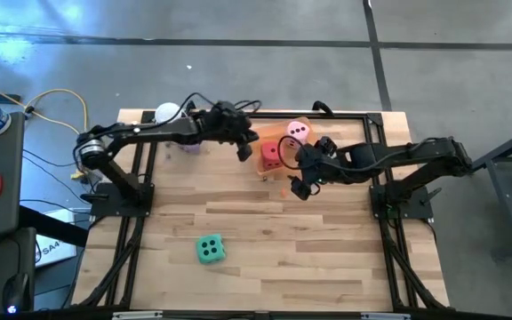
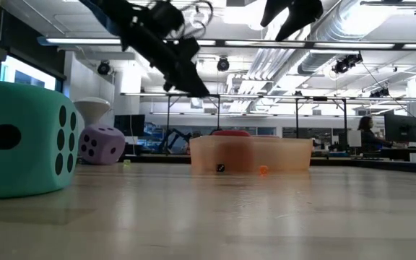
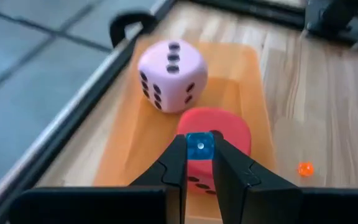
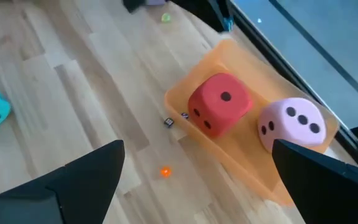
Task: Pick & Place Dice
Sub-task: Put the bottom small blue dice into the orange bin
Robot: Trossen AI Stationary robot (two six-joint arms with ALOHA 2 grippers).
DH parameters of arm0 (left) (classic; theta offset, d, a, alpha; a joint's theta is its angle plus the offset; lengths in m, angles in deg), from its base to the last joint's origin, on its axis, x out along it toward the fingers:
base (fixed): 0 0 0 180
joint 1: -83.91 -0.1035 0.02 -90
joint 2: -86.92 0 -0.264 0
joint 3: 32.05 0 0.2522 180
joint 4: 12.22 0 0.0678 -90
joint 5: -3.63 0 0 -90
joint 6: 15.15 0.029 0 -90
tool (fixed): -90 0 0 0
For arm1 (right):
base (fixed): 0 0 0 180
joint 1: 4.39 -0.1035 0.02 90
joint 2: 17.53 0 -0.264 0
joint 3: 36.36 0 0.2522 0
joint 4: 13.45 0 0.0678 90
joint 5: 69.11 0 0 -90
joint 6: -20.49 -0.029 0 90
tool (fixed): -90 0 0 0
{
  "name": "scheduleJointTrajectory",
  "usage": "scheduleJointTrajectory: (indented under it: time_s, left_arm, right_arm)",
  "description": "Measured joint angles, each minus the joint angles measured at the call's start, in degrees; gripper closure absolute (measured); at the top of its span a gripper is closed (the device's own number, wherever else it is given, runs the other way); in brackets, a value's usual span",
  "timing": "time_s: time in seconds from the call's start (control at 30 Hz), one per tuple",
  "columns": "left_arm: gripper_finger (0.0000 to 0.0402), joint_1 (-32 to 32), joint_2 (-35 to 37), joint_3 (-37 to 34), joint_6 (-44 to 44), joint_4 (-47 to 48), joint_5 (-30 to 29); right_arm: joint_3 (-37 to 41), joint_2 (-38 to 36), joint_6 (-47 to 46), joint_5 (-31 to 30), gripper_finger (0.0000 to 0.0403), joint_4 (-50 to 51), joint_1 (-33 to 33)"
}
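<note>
**Left gripper holds a tiny blue die over the orange tray**

We see the left gripper (image 3: 199,163) raised above the translucent orange plastic tray (image 1: 284,143), which sits near the far edge of the tabletop (image 1: 265,222), right of its middle. Its fingers (image 3: 169,168) are clamped on a tiny translucent blue cube with pips (image 3: 199,147), poised over the soft red die (image 1: 271,155).

The red die and the soft pink die (image 1: 298,132) both lie inside the tray, the pink one nearer the far edge. The soft green-teal die (image 1: 210,250) rests well apart, toward the near edge, left of centre. The soft purple die (image 2: 101,144) sits by the far-left corner, beside a white round-topped cup (image 1: 165,114).

The right gripper (image 1: 301,184) hangs just beside the tray's near side, fingers spread wide and holding nothing. A small orange bead (image 4: 165,172) and a small dark bit (image 4: 169,122) lie on the wood near the tray
</note>
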Motion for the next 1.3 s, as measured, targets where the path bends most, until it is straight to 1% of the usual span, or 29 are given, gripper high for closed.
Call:
scheduleJointTrajectory:
  time_s: [0.03, 0.13, 0.3, 0.37, 0.43, 0.57, 0.73, 0.8, 0.93, 1.0, 1.13, 1.3]
  left_arm:
    - [0.0360, -0.33, -1.13, 0.69, -0.02, 1.17, 1.15]
    - [0.0360, -0.52, -4.00, 2.45, 0.01, 0.74, 3.91]
    - [0.0360, -0.45, -8.77, 4.47, 1.01, 1.24, 4.08]
    - [0.0360, -0.76, -9.91, 4.85, 0.99, 0.80, 3.06]
    - [0.0360, -1.03, -10.54, 4.95, 1.07, 0.58, 0.83]
    - [0.0360, -1.59, -11.58, 4.99, 2.15, 0.26, -2.41]
    - [0.0359, -1.78, -12.49, 5.03, 4.59, -0.18, -2.76]
    - [0.0342, -1.45, -12.88, 4.99, 5.51, -0.64, -3.09]
    - [0.0284, -0.87, -13.35, 4.99, 7.12, -2.05, -4.28]
    - [0.0264, -0.82, -13.58, 4.99, 6.68, -2.33, -4.42]
    - [0.0242, -0.85, -13.56, 4.99, 6.65, -2.65, -3.90]
    - [0.0235, -1.07, -13.56, 4.99, 6.60, -2.62, -5.43]
  right_arm:
    - [0.00, 0.00, -0.19, 0.01, 0.0003, 0.01, -0.20]
    - [0.00, 0.00, -2.11, -0.01, 0.0003, 0.38, -0.64]
    - [0.00, 0.00, -3.91, -0.40, 0.0003, 0.57, -0.91]
    - [0.00, 0.00, -4.36, -0.38, 0.0003, 0.57, -0.91]
    - [0.00, 0.00, -4.51, -0.49, 0.0003, 0.55, -0.91]
    - [0.00, 0.00, -4.53, -2.16, 0.0003, -0.09, -0.91]
    - [0.00, 0.00, -4.53, -2.76, 0.0003, -1.43, -0.91]
    - [0.00, 0.00, -4.60, -2.80, 0.0003, -1.78, -0.91]
    - [0.00, 0.00, -5.86, -2.81, 0.0003, -2.01, -0.91]
    - [0.00, 0.00, -6.04, -2.83, 0.0003, -2.01, -0.91]
    - [0.00, 0.00, -6.51, -2.83, 0.0003, -2.18, -0.91]
    - [0.00, 0.00, -6.89, -2.83, 0.0003, -2.29, -0.91]
